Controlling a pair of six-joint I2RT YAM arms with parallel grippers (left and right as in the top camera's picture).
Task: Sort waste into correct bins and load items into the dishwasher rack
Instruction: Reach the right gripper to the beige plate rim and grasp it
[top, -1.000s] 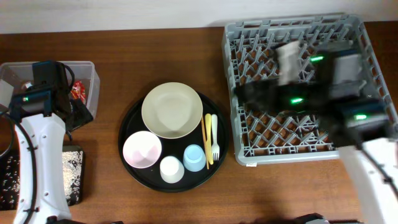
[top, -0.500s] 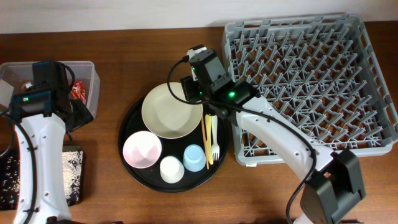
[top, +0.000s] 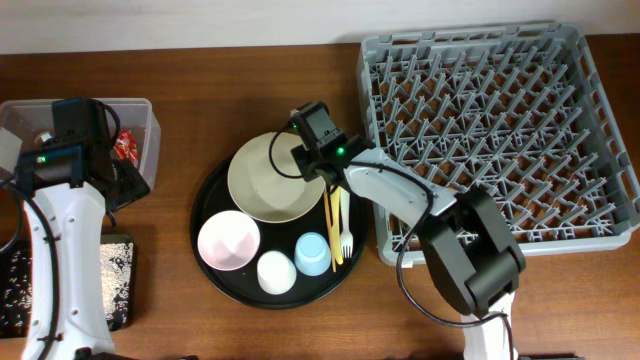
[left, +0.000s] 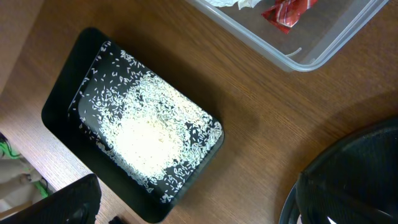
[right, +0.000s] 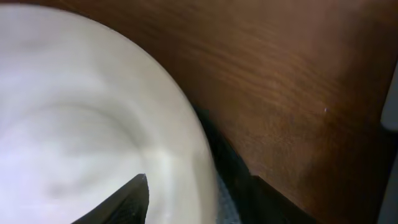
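Observation:
The large cream bowl sits on the round black tray. My right gripper is at the bowl's far right rim. In the right wrist view it is open, with one finger inside the bowl and the other outside the rim. My left gripper is open and empty, above the table between the clear tub and the black rectangular tray. White rice lies in that tray. A red wrapper and a white paper wad lie in the tub. The grey rack holds nothing.
On the round tray also stand a pink bowl, a white cup and a light-blue cup, with orange sticks and yellow and cream forks beside them. The rack's left wall is just right of the tray.
My right arm has swung left from above the rack and come down onto the cream bowl's rim. The left arm has not moved.

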